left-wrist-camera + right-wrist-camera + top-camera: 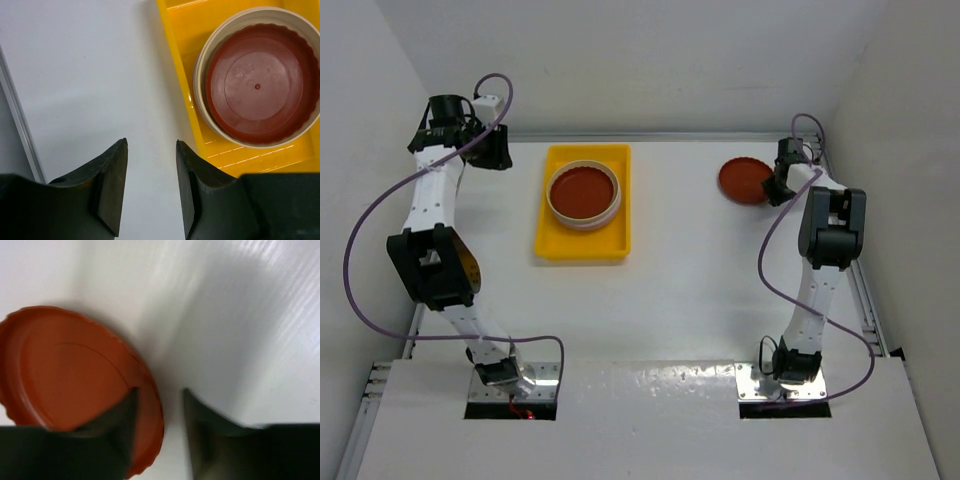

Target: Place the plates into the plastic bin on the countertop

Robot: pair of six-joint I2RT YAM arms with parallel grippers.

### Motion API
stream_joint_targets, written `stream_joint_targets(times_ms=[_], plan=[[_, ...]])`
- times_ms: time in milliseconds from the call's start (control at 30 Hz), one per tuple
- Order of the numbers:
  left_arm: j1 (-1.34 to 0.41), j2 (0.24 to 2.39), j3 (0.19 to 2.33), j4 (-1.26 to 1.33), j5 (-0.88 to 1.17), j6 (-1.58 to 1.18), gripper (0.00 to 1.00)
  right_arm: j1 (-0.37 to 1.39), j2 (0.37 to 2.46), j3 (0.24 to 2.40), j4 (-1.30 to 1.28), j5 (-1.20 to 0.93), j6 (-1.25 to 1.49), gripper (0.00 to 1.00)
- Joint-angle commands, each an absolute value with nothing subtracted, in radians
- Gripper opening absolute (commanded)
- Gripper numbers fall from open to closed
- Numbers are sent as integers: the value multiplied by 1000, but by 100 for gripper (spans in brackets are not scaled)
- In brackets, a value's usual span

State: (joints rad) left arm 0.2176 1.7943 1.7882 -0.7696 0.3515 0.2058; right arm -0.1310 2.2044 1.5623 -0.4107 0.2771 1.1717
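One dark red plate [583,191] tops the stack [553,207] in the yellow bin [582,244]; another [744,179] lies on the countertop [690,270].

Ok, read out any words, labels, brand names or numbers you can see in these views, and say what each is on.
None: no readable text in any view.
The yellow bin: plain, no label.
The dark red plate in the bin: only moulded rings and a centre dot.
The loose dark red plate: plain, blurred in the right wrist view.
The left arm and the right arm: no marking legible.
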Motion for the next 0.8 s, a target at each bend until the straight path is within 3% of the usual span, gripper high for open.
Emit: stream_joint_targets(times_ms=[0, 100, 333, 467, 633, 767], plan=[[238, 1761, 1786, -765, 368, 207, 46, -121, 2258, 1588, -523, 295, 1198, 30], [258, 1761, 1807, -765, 368, 207, 46, -123, 2220, 1536, -470, 296, 1178, 0], [301, 1789, 1818, -765, 368, 161, 46, -43, 2011, 1525, -274, 278, 936, 0], [322, 1789, 1798, -755, 368, 152, 46, 105, 1911, 1572, -242, 203, 855, 0], [354, 1807, 1789, -746, 368, 143, 46, 307, 2050, 1813, -386, 63, 744, 0], [365, 1827, 1798, -736, 368, 132, 46, 432, 2241, 2180, -584, 35, 683, 0]])
